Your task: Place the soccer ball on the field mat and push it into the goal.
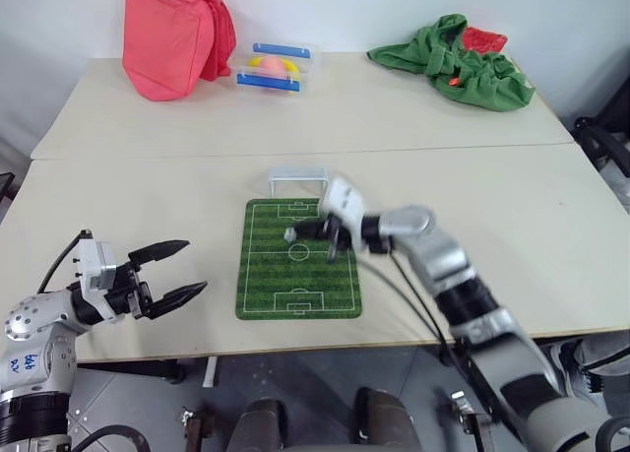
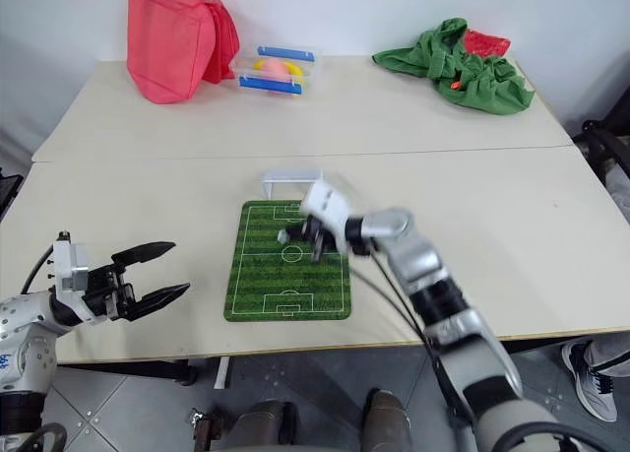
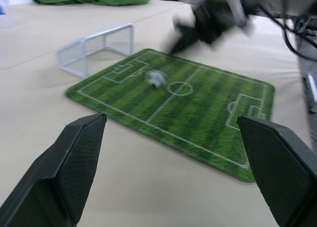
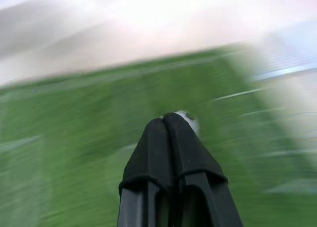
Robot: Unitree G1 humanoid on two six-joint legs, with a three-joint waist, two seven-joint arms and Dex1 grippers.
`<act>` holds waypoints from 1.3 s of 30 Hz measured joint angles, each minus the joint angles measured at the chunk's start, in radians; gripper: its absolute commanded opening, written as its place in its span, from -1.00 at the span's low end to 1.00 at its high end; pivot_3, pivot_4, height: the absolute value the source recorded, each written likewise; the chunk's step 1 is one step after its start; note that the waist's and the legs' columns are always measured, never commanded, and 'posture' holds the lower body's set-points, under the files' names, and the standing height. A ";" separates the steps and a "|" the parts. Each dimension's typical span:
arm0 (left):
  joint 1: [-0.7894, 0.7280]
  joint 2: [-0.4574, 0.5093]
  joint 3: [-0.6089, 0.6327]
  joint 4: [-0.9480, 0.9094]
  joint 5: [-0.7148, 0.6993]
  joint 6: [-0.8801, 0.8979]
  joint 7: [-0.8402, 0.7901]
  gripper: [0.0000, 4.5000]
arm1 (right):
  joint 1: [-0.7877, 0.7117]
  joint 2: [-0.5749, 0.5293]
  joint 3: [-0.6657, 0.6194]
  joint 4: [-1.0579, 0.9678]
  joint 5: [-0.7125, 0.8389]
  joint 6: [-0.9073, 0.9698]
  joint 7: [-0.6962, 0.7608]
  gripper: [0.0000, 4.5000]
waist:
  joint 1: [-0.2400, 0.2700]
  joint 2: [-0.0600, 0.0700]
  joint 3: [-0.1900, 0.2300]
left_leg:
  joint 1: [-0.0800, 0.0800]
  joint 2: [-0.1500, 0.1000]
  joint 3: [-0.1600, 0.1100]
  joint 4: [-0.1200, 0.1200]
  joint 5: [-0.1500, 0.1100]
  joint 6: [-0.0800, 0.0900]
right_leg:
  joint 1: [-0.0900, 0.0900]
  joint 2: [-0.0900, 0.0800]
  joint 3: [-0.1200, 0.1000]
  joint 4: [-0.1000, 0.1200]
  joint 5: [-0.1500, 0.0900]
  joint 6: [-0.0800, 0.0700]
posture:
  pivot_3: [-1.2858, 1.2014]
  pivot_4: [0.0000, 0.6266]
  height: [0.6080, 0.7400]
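Green striped rectangular field mat (image 1: 298, 260) lies on the beige worktop (image 1: 148, 206), under the right pincer (image 1: 313, 231). Just beyond its closed, empty tips sits the tiny white-and-black soccer ball (image 1: 291, 234), short of the white plastic goal (image 1: 298, 179).

Left wrist view: black fingers (image 3: 64, 173) wide apart, holding nothing.

Right wrist view: ball just past the tips.

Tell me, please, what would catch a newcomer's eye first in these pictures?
The green field mat near the table's front edge, with the tiny soccer ball on its far half and the right gripper, fingers shut, just to the right of it. The white goal stands at the mat's far end.
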 measured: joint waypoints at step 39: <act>-0.115 0.055 0.190 0.193 -0.064 0.114 0.105 1.00 | 0.303 -0.455 -0.351 0.384 0.190 -0.373 0.607 0.97 | 0.002 -0.001 0.000 | 0.001 0.000 0.004 -0.001 -0.001 0.001 | 0.000 0.000 0.000 -0.003 0.000 0.000 | 0.03 -0.52 1.00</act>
